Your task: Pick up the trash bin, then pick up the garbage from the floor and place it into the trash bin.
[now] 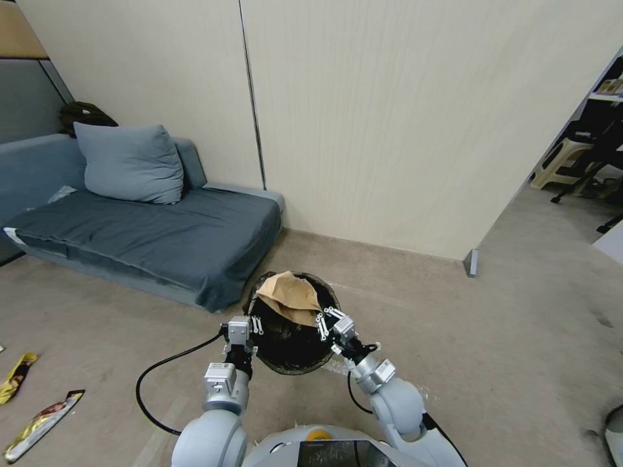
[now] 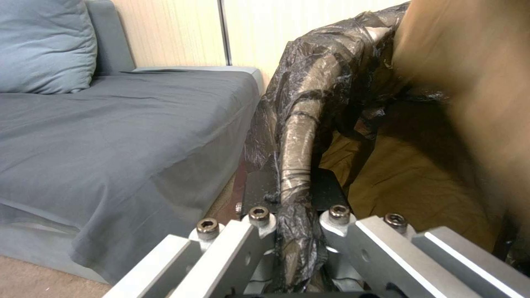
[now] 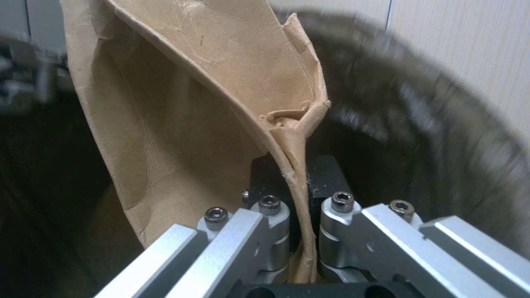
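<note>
Your left gripper (image 1: 254,326) has its fingers clamped on the trash bin (image 1: 292,353) rim, holding it off the floor. Your right gripper (image 1: 322,322) pinches the brown paper piece (image 1: 289,297) directly above the bin's mouth.

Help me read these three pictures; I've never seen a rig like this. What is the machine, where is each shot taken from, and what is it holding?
It is a wheeled robot with two arms. The wide picture comes from its head camera; the close-ups come from cameras on each wrist. The left gripper is clamped on the bag-lined rim of the trash bin. The right gripper pinches a brown paper piece over the bin's opening. Two yellow snack packets lie on the floor near a grey sofa.
</note>
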### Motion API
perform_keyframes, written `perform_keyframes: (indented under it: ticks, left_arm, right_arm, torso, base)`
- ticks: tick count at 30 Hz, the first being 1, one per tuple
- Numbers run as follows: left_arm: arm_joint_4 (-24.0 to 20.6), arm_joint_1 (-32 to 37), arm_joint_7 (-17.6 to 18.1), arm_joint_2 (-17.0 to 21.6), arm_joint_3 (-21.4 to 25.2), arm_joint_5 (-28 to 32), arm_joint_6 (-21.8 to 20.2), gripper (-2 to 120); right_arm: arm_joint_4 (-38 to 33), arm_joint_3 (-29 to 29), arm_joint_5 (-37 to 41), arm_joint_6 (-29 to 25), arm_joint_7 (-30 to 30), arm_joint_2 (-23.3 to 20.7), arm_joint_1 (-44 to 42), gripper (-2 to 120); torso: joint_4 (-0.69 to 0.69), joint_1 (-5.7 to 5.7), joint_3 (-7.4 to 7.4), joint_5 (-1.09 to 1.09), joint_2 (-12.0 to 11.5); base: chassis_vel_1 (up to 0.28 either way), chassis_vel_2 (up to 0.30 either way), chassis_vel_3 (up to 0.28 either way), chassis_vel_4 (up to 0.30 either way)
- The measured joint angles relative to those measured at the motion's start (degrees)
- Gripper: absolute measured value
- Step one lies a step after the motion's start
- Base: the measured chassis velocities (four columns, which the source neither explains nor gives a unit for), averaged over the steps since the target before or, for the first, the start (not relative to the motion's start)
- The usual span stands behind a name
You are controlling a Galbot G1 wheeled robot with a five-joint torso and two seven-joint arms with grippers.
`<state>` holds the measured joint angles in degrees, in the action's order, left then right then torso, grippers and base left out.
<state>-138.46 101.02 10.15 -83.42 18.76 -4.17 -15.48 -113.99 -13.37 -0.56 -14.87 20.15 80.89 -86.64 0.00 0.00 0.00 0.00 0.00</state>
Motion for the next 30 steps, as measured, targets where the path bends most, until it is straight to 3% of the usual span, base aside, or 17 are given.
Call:
perform_keyframes:
  ticks: [12,16,19,24,28,30]
  left_arm:
    - [-0.2,0.1,-0.1,0.0,0.0,-0.1,0.0,1]
    - [-0.1,0.0,-0.1,-0.1,-0.1,-0.1,0.0,1]
    - [-0.1,0.0,-0.1,-0.1,-0.1,0.0,0.0,1]
    - [-0.1,0.0,-0.1,0.0,-0.1,0.1,0.1,1]
    - [-0.1,-0.1,-0.1,0.2,-0.1,0.2,0.1,1]
    - [-0.1,-0.1,-0.1,0.2,-0.2,0.2,0.1,1]
  right_arm:
    - [3.2,0.0,-1.5,-0.7,-0.2,0.6,0.3,0]
    - [3.6,-0.1,-1.9,-0.9,-0.2,0.7,0.2,11]
    - [3.7,-0.1,-2.2,-1.0,-0.3,0.8,0.1,27]
    - [3.6,-0.1,-2.3,-1.0,-0.3,0.8,0.0,40]
    - [3.3,-0.1,-2.5,-1.0,-0.4,0.7,-0.4,63]
    - [3.2,-0.1,-2.5,-1.0,-0.4,0.7,-0.4,65]
  torso:
    - [0.00,0.00,0.00,0.00,0.0]
    - [0.00,0.00,0.00,0.00,0.0]
    - [0.00,0.00,0.00,0.00,0.0]
    - [0.00,0.00,0.00,0.00,0.0]
    - [0.00,0.00,0.00,0.00,0.0]
    - [0.00,0.00,0.00,0.00,0.0]
  base:
    - [0.000,0.000,0.000,0.000]
    - [0.000,0.000,0.000,0.000]
    - [0.000,0.000,0.000,0.000]
    - [0.000,0.000,0.000,0.000]
    - [0.000,0.000,0.000,0.000]
    - [0.000,0.000,0.000,0.000]
